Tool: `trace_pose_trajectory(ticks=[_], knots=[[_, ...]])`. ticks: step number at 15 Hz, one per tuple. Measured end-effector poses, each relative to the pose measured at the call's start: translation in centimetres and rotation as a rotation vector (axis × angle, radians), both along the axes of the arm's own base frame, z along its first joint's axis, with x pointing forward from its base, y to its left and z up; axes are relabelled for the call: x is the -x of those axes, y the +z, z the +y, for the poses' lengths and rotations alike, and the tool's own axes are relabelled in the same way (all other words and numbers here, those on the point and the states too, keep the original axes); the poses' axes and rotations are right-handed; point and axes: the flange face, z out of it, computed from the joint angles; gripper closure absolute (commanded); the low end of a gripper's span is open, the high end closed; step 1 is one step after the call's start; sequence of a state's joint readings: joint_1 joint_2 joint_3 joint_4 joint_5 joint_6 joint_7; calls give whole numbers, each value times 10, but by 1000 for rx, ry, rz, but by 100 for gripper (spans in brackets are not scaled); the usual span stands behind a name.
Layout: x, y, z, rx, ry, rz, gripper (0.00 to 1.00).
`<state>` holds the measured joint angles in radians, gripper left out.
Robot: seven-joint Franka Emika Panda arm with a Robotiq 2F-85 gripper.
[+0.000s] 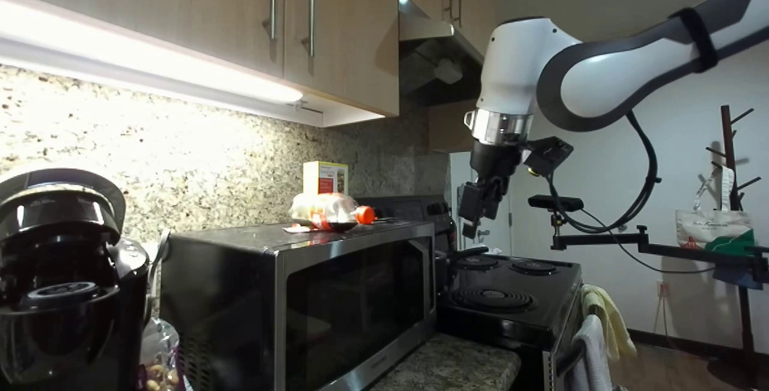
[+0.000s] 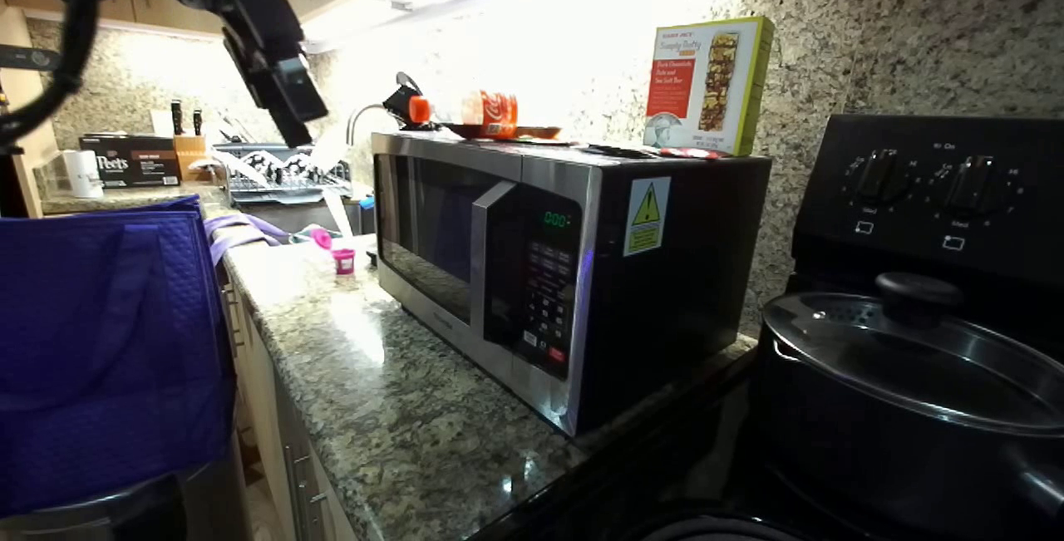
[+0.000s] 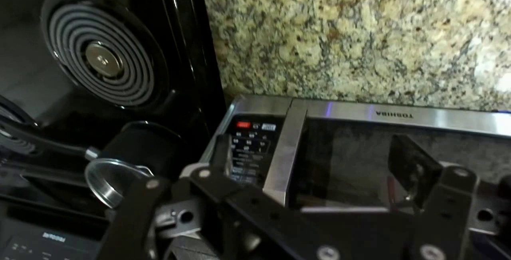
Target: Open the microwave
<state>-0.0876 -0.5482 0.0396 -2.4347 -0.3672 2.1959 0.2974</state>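
Note:
The microwave stands on the granite counter with its door shut. It also shows in an exterior view with its vertical steel handle left of the keypad. In the wrist view, turned upside down, the handle runs between my two spread fingers, beyond them. My gripper is open and empty there, one finger over the keypad side, the other over the dark window. In an exterior view my gripper hangs in the air, pointing down, in front of and above the microwave. It also shows in an exterior view, apart from the door.
A bottle lies on the microwave's top and a snack box stands there. The black stove with a lidded pot is beside the microwave. A coffee maker stands on its other side. A purple bag is near the counter.

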Motion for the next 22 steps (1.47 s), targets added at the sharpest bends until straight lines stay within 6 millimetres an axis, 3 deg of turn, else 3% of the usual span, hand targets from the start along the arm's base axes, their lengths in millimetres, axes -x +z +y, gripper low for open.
trace_pose_trajectory(ticks=[7, 16, 22], knots=[[-39, -21, -33, -111, 111, -97, 0], [-78, -35, -43, -111, 215, -81, 0], [-102, -57, -59, -96, 183, -29, 0]])
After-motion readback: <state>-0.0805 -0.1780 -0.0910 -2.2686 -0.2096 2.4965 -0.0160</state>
